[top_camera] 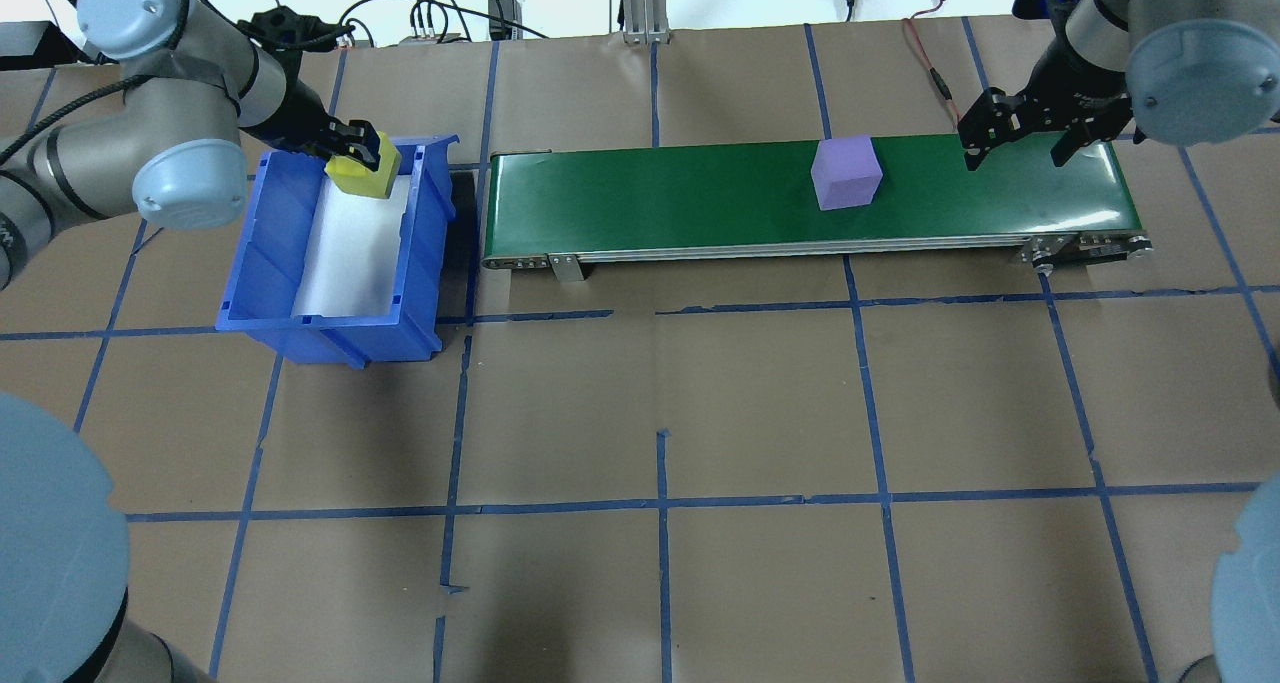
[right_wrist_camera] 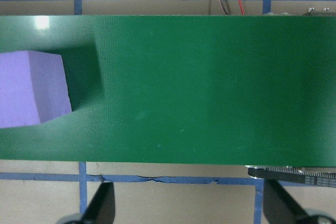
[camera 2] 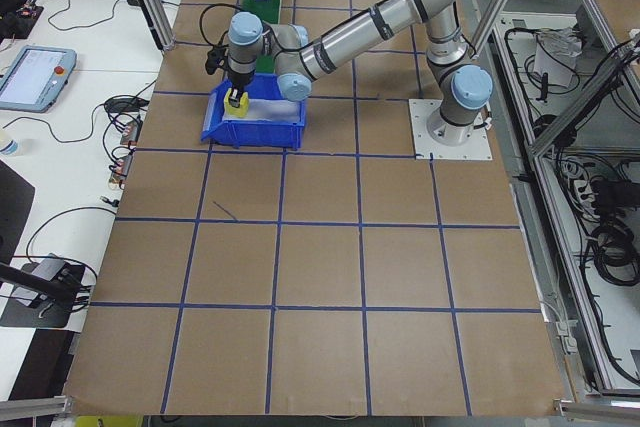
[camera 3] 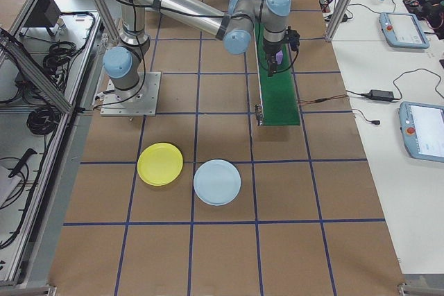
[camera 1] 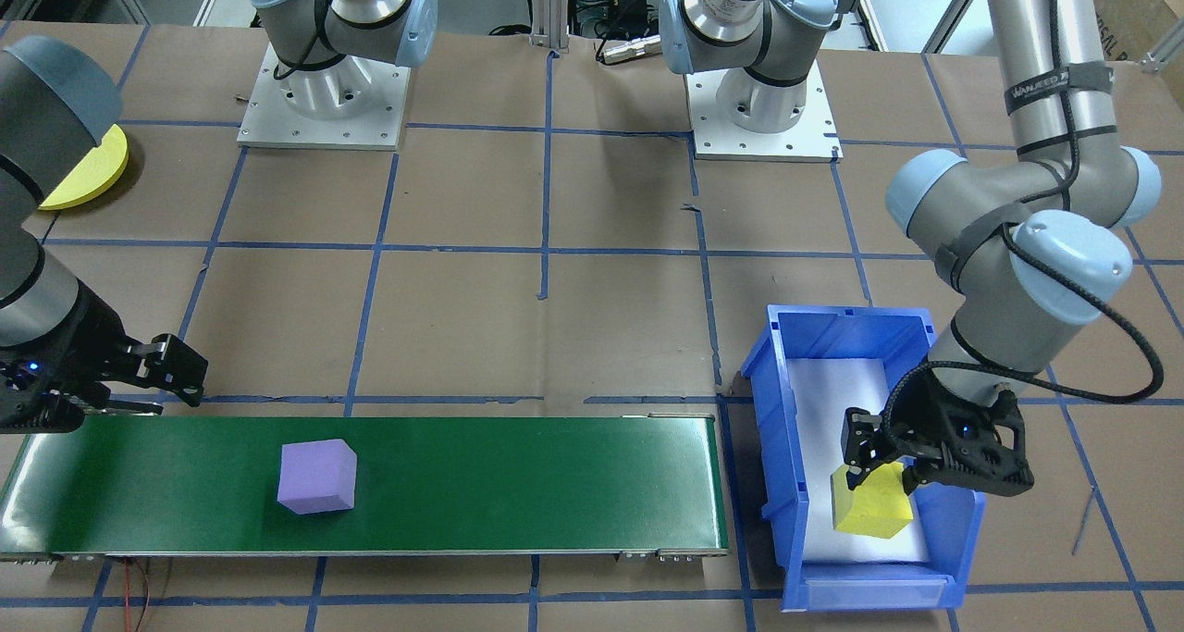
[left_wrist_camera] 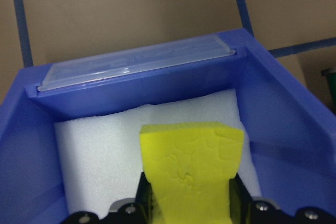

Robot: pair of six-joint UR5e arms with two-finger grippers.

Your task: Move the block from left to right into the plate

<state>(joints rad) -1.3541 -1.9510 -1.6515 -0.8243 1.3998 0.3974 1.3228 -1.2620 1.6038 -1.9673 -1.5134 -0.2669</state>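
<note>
A yellow foam block (camera 1: 874, 507) is raised a little inside the blue bin (camera 1: 786, 484), with my left gripper (camera 1: 879, 470) shut on it; the left wrist view shows the block (left_wrist_camera: 191, 161) pinched between both fingers above the white foam liner. A purple block (camera 1: 317, 477) lies on the green conveyor belt (camera 1: 509, 484), toward the robot's right half. My right gripper (top_camera: 1015, 148) hangs open over the belt's right end, apart from the purple block (top_camera: 846, 171), nothing between its fingers. The yellow plate (camera 3: 160, 164) and the light blue plate (camera 3: 217, 181) lie on the table near the robot's right side.
The bin (top_camera: 330, 338) stands just off the belt's left end (top_camera: 500, 203). Two arm bases (camera 1: 324, 105) are bolted at the robot's side of the table. A red wire (top_camera: 925, 58) trails beyond the belt. Brown paper with blue tape lines covers the table.
</note>
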